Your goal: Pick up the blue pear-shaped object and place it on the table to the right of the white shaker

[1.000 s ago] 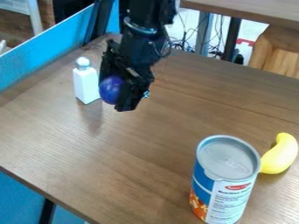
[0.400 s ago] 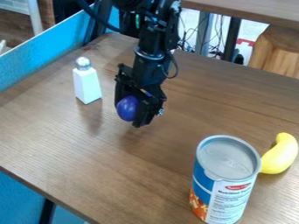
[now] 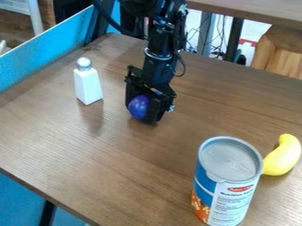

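Since it's likely light but slippery, my black claw clamps the smooth purple ball — best gripped mid-sides.

Purple-blue object: one piece, smooth, rounded, slightly taller than wide; soft highlight on the surface. Held between the two fingers of the pincer, which cover part of its sides; front face exposed. Long axis roughly upright. Located low at the far half of the bench; contact with the bench surface cannot be determined. Visible surface appears intact.
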Robot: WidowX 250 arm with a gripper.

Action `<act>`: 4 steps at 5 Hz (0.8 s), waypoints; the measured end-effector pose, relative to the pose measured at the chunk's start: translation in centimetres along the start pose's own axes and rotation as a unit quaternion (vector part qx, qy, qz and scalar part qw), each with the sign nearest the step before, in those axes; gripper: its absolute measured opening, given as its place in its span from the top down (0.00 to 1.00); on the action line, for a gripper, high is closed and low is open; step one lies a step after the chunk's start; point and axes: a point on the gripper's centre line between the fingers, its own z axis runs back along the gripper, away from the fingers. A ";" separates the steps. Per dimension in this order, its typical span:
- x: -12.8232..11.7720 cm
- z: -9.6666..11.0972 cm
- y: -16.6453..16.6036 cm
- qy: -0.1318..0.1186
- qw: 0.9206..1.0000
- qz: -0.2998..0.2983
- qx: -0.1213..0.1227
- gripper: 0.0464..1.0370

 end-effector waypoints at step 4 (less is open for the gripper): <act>-0.3 1.3 -0.6 0.010 0.999 0.032 -0.022 0.03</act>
